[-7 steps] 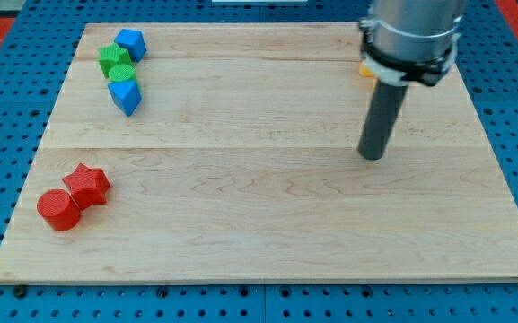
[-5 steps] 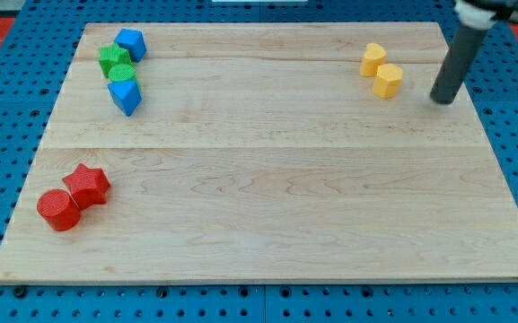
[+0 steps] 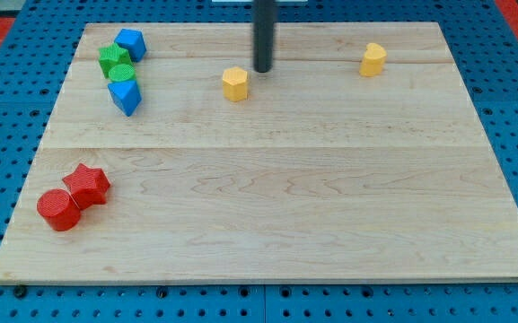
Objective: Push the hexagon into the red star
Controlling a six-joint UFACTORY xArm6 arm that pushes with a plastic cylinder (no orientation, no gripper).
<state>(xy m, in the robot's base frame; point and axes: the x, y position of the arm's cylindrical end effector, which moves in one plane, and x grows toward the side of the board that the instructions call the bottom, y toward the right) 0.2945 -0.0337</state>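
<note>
My tip (image 3: pixel 263 69) stands just right of and above the yellow hexagon (image 3: pixel 234 83) near the bench's (image 3: pixel 285 224) top edge; there are no jaws. The red star (image 3: pixel 86 184) sits far lower left beside the red cylinder (image 3: pixel 58 210), touching it

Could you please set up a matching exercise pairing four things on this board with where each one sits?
Things:
1. yellow hexagon
2. red star
3. yellow block
4. my tip

Places:
A. near the view's top right, alone
B. view's lower left, touching the red cylinder
C. just right of and above the hexagon, close beside it
D. upper middle of the board, left of the rod

Pairs: 1-D, 2-B, 3-A, 4-C
</note>
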